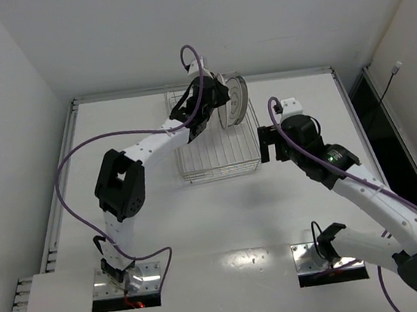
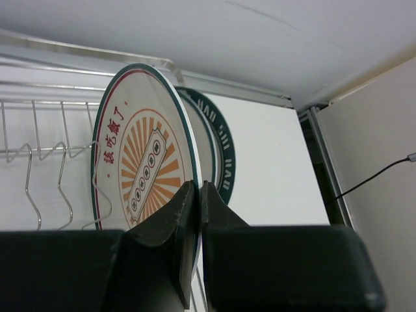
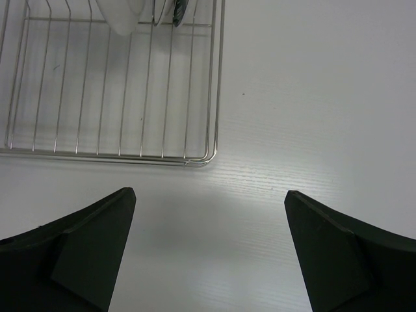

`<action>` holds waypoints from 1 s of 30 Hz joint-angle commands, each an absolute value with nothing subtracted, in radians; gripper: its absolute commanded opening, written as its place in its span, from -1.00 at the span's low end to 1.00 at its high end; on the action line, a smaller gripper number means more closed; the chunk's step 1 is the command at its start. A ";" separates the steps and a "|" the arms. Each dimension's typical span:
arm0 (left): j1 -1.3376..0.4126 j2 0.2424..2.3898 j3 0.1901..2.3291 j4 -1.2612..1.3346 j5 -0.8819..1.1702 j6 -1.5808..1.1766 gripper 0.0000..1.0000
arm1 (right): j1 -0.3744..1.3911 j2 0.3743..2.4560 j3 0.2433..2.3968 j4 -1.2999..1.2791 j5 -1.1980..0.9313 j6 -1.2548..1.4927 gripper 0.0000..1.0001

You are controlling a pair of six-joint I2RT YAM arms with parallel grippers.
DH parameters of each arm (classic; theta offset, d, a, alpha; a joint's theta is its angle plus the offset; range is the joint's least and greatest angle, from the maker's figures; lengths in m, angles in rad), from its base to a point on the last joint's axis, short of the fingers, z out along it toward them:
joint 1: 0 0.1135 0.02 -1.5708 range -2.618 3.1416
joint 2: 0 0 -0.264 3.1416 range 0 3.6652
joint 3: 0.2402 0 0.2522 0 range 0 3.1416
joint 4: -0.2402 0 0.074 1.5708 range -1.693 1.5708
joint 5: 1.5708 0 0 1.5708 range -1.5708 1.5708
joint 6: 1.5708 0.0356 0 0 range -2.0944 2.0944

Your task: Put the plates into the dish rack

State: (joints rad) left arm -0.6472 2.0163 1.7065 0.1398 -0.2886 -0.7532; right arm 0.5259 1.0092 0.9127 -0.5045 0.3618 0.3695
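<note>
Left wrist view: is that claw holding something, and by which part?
The left claw pinches the round orange sunburst plate by its rim, upright in the silver wire dish rack. The right claw holds nothing.

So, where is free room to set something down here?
The dish rack is bare wire in its near half, and the table in front of it is free. It is crowded at the rack's far right corner: all three plates are upright there, the left claw shut on the sunburst plate.
</note>
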 commanded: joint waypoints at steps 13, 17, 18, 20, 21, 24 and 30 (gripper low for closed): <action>-0.617 2.034 1.781 0.043 -0.167 -0.842 -0.52 | 0.523 1.008 0.985 -0.538 0.368 0.420 0.98; -0.607 2.034 1.819 0.008 -0.137 -0.842 0.66 | 0.523 1.020 1.058 -0.589 0.368 0.439 0.98; -0.607 2.034 1.830 0.008 -0.121 -0.830 0.83 | 0.523 1.044 1.075 -0.606 0.377 0.454 0.98; -0.607 2.023 1.841 -0.021 -0.111 -0.819 1.00 | 0.523 1.054 1.123 -0.647 0.414 0.479 0.98; -0.607 2.023 1.853 -0.021 -0.095 -0.810 1.00 | 0.523 1.066 1.134 -0.673 0.414 0.489 0.98; -0.607 1.968 1.844 -0.011 -0.071 -0.801 1.00 | 0.523 1.066 1.166 -0.709 0.434 0.489 0.98; -0.607 1.844 1.833 0.015 -0.031 -0.723 1.00 | 0.523 1.017 1.189 -0.741 0.445 0.499 0.98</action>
